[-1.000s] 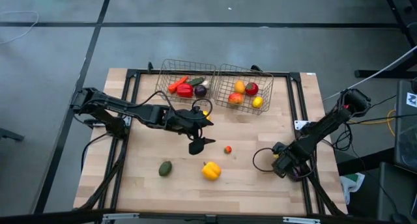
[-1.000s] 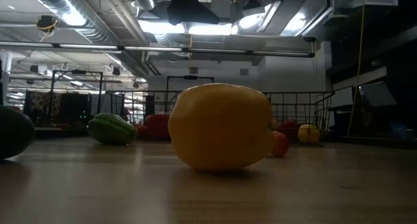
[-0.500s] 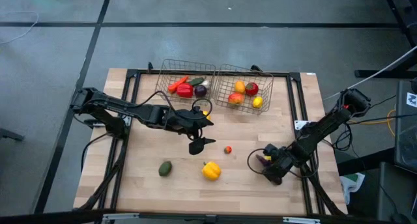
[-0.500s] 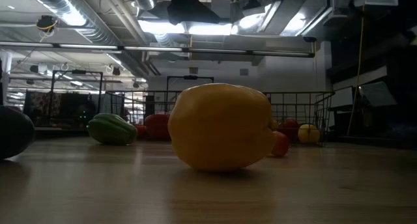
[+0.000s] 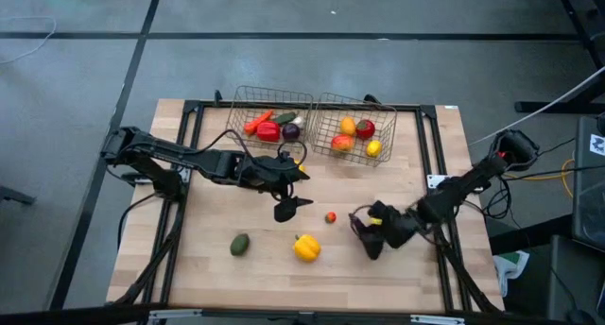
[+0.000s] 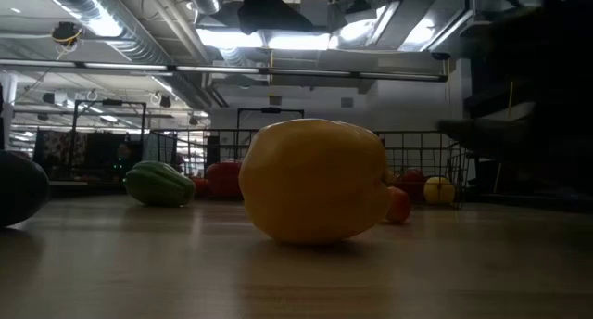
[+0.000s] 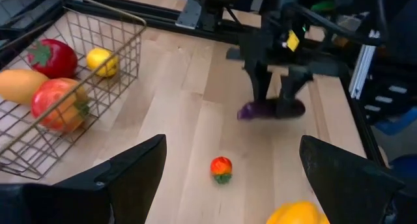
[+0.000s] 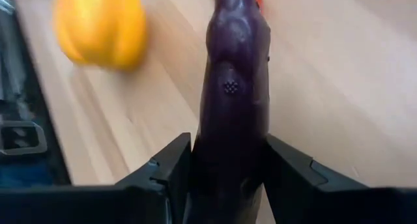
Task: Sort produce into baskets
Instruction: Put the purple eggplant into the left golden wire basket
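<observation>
A purple eggplant [image 8: 234,87] sits between the fingers of my right gripper [image 5: 371,234], right of the table's middle; the left wrist view shows the eggplant [image 7: 270,111] under that gripper. My left gripper [image 5: 293,187] hovers open, holding nothing, just in front of the two wire baskets [image 5: 236,112] [image 5: 389,127]. Both baskets hold several produce pieces. A yellow pepper [image 5: 305,248], an avocado [image 5: 240,244] and a small tomato [image 5: 331,216] lie loose on the table. My right gripper pinches the eggplant between its two fingers [image 8: 171,168], one on each long side [image 8: 210,142]. The fingers slant down toward the table's left, and the eggplant lies crosswise to them, jutting out on both sides. I cannot tell whether it is clear of the table.
A black frame rail [image 5: 430,155] runs around the tabletop. The yellow pepper [image 6: 315,180] fills the middle of the low view, with the avocado [image 6: 18,189] at its left edge. Bare wood lies between the tomato and the baskets.
My right gripper has travelled from near the table's right edge toward the left, carrying the eggplant, and has tipped from pointing steeply down to a shallower slant. The eggplant now lies nearer the tomato and the yellow pepper.
</observation>
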Motion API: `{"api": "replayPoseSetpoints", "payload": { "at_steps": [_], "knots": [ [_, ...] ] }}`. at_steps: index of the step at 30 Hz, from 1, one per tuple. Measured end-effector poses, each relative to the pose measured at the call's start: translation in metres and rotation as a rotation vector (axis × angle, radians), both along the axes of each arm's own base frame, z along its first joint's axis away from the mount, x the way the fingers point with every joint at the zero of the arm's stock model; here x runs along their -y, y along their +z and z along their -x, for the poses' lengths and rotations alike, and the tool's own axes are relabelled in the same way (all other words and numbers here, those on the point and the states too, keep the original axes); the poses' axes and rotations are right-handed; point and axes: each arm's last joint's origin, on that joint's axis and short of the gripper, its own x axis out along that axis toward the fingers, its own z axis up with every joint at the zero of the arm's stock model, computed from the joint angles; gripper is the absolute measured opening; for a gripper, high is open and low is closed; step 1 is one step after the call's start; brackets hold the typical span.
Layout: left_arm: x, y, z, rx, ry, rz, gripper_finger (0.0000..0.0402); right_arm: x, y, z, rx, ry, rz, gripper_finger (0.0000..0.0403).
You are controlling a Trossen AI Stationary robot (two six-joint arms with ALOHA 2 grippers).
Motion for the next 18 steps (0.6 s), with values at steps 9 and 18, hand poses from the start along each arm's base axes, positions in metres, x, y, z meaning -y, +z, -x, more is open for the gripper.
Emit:
{"api": "replayPoseSetpoints", "payload": {
  "at_steps": [9, 18],
  "knots": [
    [-0.014, 0.010, 0.005, 0.028, 0.040, 0.004, 0.0347, 0.054, 0.036, -0.054, 0.250, 0.110, 0.116, 0.0160],
    [-0.026, 0.034, 0.022, 0.106, 0.073, 0.006, 0.0347, 0.119, 0.099, -0.088, 0.447, 0.181, 0.346, 0.0160]
  ]
}}
